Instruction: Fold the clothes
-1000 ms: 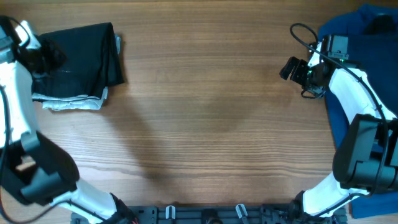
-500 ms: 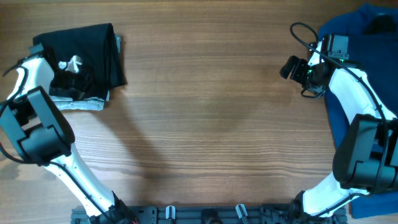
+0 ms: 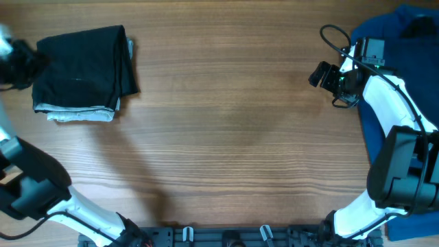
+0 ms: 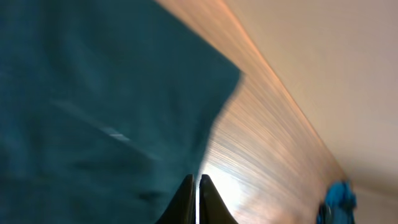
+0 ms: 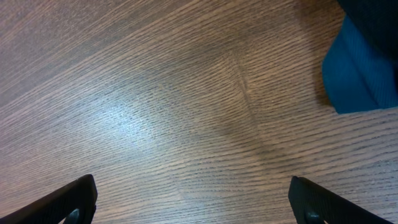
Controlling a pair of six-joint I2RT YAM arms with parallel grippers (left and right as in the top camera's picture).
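A folded black garment (image 3: 82,65) lies at the far left of the wooden table (image 3: 226,137), on top of a pale folded piece (image 3: 79,115). It fills the left of the left wrist view (image 4: 93,106), blurred. My left gripper (image 3: 17,62) is at the left edge beside the stack; its fingers (image 4: 196,199) are shut and empty. My right gripper (image 3: 319,74) is open over bare wood, its fingertips at the bottom corners of the right wrist view (image 5: 196,202). A heap of blue clothes (image 3: 398,82) lies at the right edge, its corner also in the right wrist view (image 5: 360,68).
The arm bases and a rail of clips (image 3: 226,234) line the front edge. A black cable (image 3: 333,38) loops from the right arm.
My left arm reached over the black stack half a second ago and has pulled back to the left edge. The stack and the right arm have not moved.
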